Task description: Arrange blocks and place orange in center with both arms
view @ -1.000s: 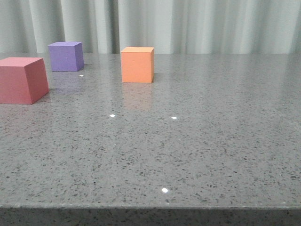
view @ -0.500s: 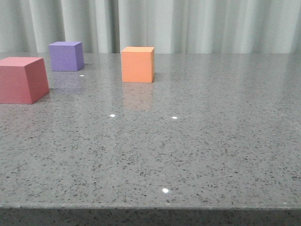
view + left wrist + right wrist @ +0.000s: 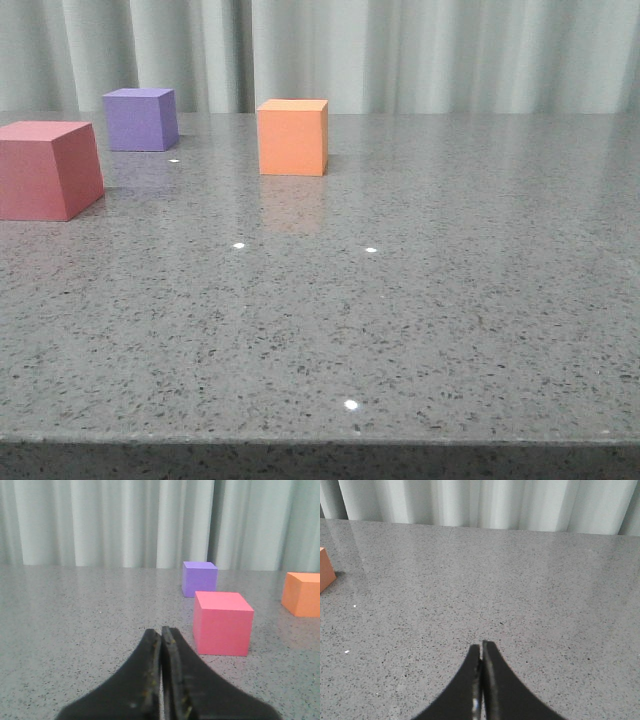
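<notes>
Three cubes stand on the grey speckled table (image 3: 420, 300). The orange cube (image 3: 293, 137) is at the back, left of centre. The purple cube (image 3: 140, 119) is farther back on the left. The red-pink cube (image 3: 47, 169) is nearest, at the left edge of the front view. In the left wrist view my left gripper (image 3: 161, 630) is shut and empty, short of the red-pink cube (image 3: 222, 623), with the purple cube (image 3: 199, 578) and the orange cube (image 3: 302, 594) beyond. My right gripper (image 3: 481, 645) is shut and empty over bare table; the orange cube's corner (image 3: 325, 570) shows at the view's edge. Neither gripper shows in the front view.
A pale pleated curtain (image 3: 400, 55) hangs behind the table's far edge. The table's front edge (image 3: 320, 440) runs along the bottom of the front view. Small light glints dot the tabletop.
</notes>
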